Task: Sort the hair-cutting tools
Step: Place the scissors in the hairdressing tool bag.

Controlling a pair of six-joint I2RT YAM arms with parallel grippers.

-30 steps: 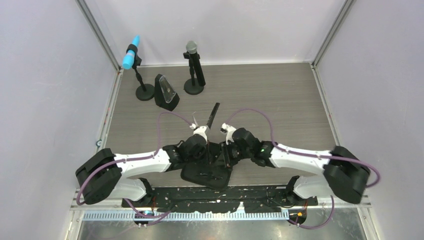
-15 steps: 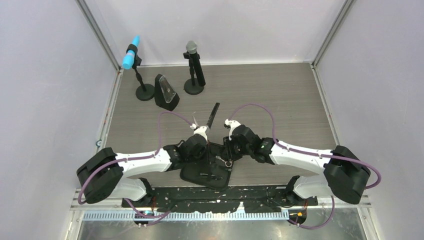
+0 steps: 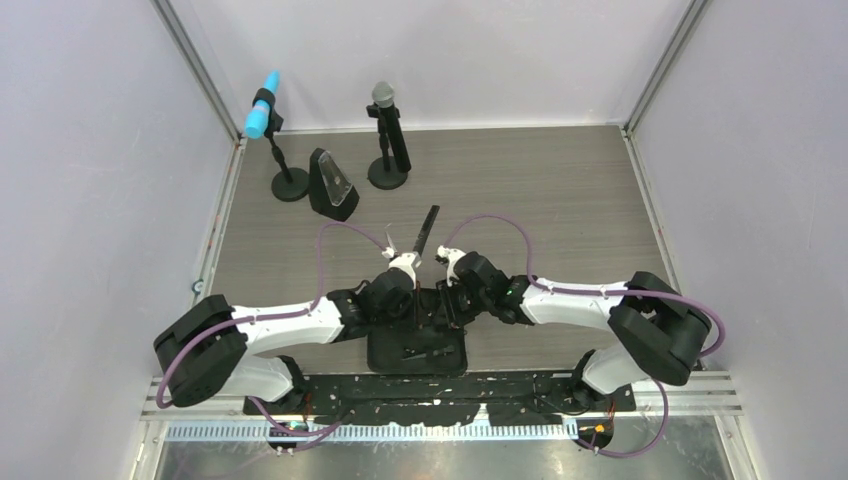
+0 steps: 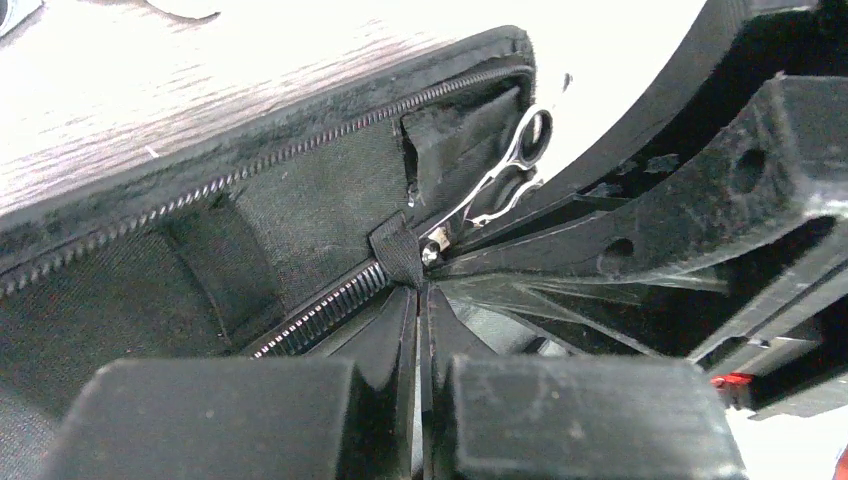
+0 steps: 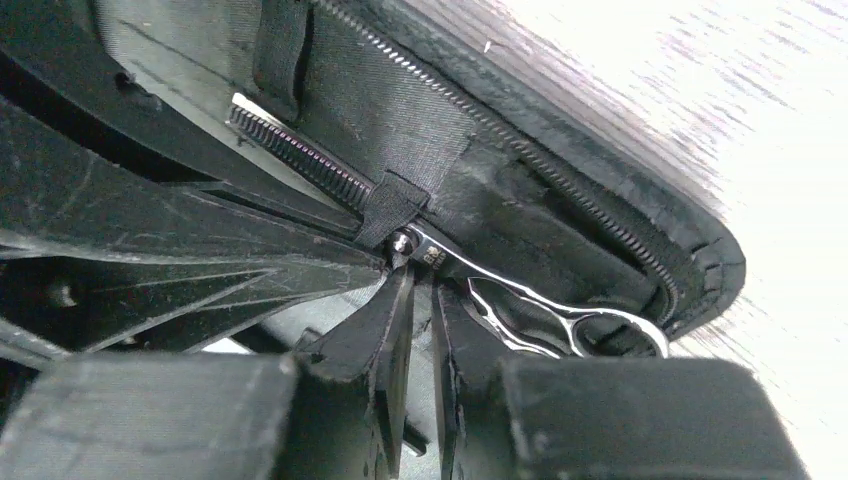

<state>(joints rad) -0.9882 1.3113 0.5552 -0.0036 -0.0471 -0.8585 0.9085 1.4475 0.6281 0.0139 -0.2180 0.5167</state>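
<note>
The black pouch [image 3: 385, 352] lies open at the near table edge, with both grippers over its far half. A pair of silver scissors [image 5: 520, 295] lies inside it, blades tucked under a fabric strap [image 5: 388, 208]; it also shows in the left wrist view [image 4: 497, 176]. My right gripper [image 5: 417, 272] is closed to a thin gap at the scissors' pivot. My left gripper [image 4: 421, 292] is shut, its tips pinching the end of the strap [image 4: 397, 255]. The black comb [image 3: 428, 231] lies on the table beyond the pouch. A thin silver piece [image 3: 387, 240], seemingly the other scissors, lies beside it.
Two microphones on round bases [image 3: 290, 183] [image 3: 387, 176] and a black wedge-shaped stand [image 3: 333, 187] are at the back left. Purple cables [image 3: 500, 222] arch over both wrists. White walls enclose the table. A thin clip-like piece [image 3: 420, 352] lies in the pouch's near half.
My right gripper has come down to the scissors at the pouch's far edge. The pouch has turned square to the table edge. The left gripper has barely moved.
</note>
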